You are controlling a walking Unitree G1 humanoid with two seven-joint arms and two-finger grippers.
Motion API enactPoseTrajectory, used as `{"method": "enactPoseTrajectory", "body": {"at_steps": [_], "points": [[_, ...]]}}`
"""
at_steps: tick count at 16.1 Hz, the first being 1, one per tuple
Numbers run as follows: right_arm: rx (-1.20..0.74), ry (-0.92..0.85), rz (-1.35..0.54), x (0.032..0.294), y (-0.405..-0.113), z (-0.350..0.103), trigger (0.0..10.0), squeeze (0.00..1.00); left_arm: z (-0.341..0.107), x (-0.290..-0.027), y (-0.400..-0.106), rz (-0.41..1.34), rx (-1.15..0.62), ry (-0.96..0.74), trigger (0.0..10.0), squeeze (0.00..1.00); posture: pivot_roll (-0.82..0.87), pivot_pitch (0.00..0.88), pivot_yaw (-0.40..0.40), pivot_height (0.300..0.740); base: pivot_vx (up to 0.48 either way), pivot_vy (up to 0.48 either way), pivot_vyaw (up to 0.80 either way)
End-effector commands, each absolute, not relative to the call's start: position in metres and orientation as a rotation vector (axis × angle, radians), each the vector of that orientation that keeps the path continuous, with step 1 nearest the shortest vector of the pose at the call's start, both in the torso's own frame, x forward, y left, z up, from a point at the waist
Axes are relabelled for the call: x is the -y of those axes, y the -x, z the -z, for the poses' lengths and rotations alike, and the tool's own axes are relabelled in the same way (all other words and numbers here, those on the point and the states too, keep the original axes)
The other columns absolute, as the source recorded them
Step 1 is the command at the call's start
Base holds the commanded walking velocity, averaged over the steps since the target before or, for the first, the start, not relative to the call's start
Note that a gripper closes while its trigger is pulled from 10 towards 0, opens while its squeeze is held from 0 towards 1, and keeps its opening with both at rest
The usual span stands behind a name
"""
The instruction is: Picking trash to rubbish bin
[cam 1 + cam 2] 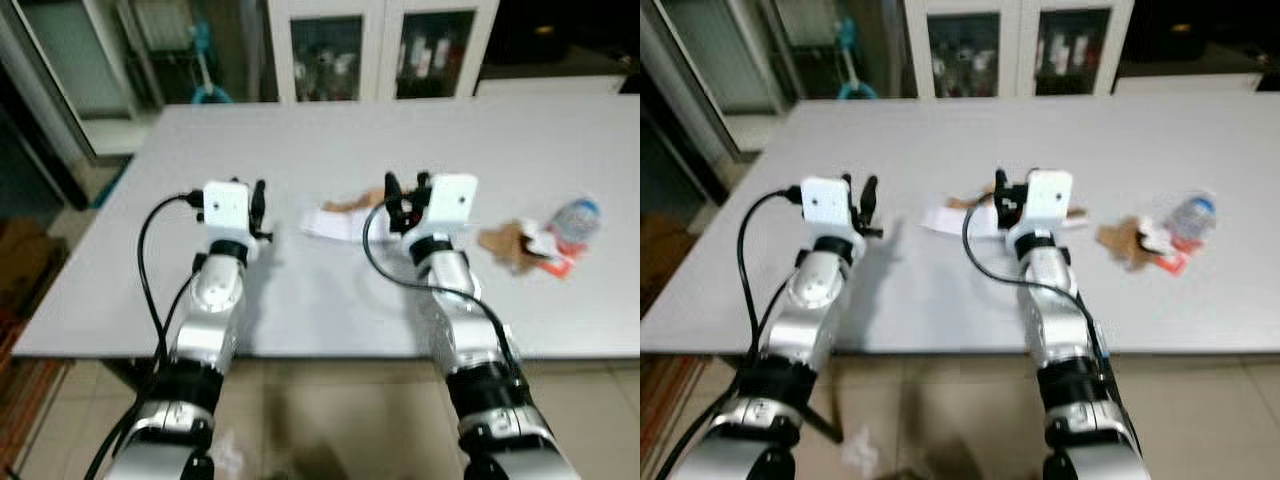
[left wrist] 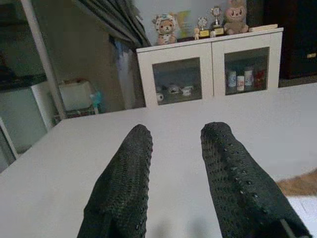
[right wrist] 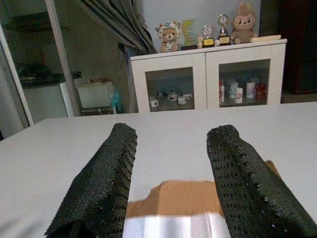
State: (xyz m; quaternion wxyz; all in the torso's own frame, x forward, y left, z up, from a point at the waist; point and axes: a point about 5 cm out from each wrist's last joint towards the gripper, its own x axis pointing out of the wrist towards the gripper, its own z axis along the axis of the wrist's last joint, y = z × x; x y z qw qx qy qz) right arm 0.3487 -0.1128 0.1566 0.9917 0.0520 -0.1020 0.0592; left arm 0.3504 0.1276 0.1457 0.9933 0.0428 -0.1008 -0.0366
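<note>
On the grey table (image 1: 300, 290), a white sheet of paper (image 1: 332, 224) lies partly over a brown cardboard scrap (image 1: 348, 203) near the middle. My right gripper (image 1: 405, 200) hovers open just short of them, and its wrist view has the cardboard (image 3: 173, 198) and paper (image 3: 168, 225) between and beyond the fingertips. Over bare table to the left of the paper, my left gripper (image 1: 258, 207) is also open and holds nothing. Farther right lie a crumpled plastic bottle (image 1: 575, 218), a brown paper scrap (image 1: 503, 243) and a red-and-white wrapper (image 1: 550, 258).
A white cabinet (image 1: 380, 45) with glass doors stands behind the table. The table's near edge (image 1: 320, 352) runs just under my forearms, with tiled floor below. A doorway and shelving are at the far left.
</note>
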Motion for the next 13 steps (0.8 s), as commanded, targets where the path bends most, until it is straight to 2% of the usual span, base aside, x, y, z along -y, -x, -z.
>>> {"method": "enactPoseTrajectory", "body": {"at_steps": [1, 3, 11, 13], "points": [[0.201, -0.108, -0.090, 0.1223, -0.3488, -0.1552, 10.0, 0.00, -0.1472, -0.1200, -0.3501, 0.102, 0.208, -0.086, 10.0, 0.00, 0.00, 0.005, 0.064, 0.720, 0.480, 0.000, 0.00], [0.200, -0.110, -0.090, 0.1215, -0.3478, -0.1541, 10.0, 0.00, -0.1469, -0.1190, -0.3492, 0.114, 0.211, -0.091, 10.0, 0.00, 0.00, 0.000, 0.069, 0.720, 0.480, 0.000, 0.00], [0.190, -0.119, -0.100, 0.1178, -0.3433, -0.1500, 10.0, 0.00, -0.1426, -0.1120, -0.3456, 0.155, 0.205, -0.132, 10.0, 0.00, -0.01, 0.000, 0.074, 0.720, 0.000, 0.000, 0.00], [0.186, -0.119, -0.105, 0.1169, -0.3414, -0.1490, 10.0, 0.00, -0.1436, -0.1132, -0.3458, 0.147, 0.208, -0.136, 10.0, 0.00, 0.00, 0.017, 0.072, 0.720, 0.000, -0.472, 0.00]]}}
